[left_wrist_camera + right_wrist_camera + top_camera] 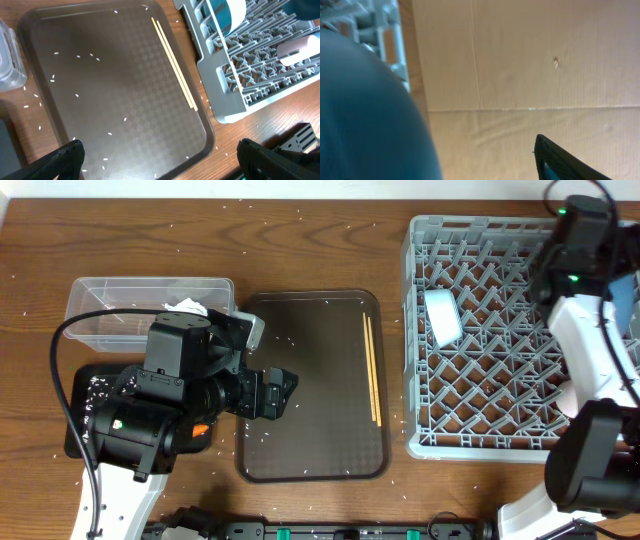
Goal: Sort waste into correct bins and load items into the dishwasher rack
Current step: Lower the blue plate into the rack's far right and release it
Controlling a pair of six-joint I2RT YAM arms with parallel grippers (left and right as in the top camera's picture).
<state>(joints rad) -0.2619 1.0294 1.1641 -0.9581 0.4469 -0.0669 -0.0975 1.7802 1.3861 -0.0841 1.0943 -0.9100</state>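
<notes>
My left gripper is open and empty, high over the left side of the brown serving tray. The wooden chopsticks lie on that tray's right side. White rice grains dot the tray. The clear tub holds the white tissue. The black tray is mostly hidden under my left arm, with an orange carrot showing. The grey rack holds a light-blue cup and a pink cup. My right gripper is open beside the blue plate.
Rice grains are scattered over the wooden table. The rack fills the right side, with my right arm over its right edge. Black equipment lies along the front table edge.
</notes>
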